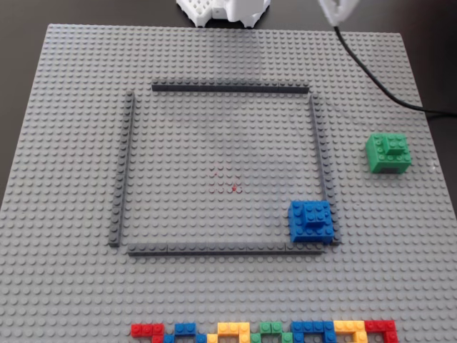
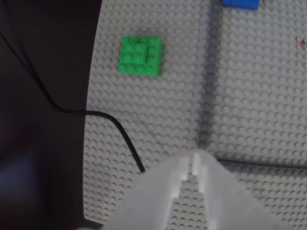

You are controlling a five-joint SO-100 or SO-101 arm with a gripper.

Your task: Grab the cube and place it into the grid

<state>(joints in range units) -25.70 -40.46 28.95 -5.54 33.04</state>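
Observation:
The green cube [image 1: 388,152] sits on the light grey baseplate, right of the grid [image 1: 133,164] and outside it. In the wrist view the cube [image 2: 140,56] lies at upper left, well ahead of my gripper [image 2: 194,160], with the grid's dark strip [image 2: 207,86] to its right. The white fingers meet at their tips with nothing between them. In the fixed view only a white bit of the gripper [image 1: 334,11] shows at the top edge, beyond the plate's far side.
A blue block [image 1: 311,221] stands inside the grid's near right corner; it also shows in the wrist view [image 2: 241,4]. A black cable [image 1: 371,78] crosses the plate's far right corner. A multicoloured brick row [image 1: 264,331] lines the near edge. The arm's white base [image 1: 223,10] is at top centre.

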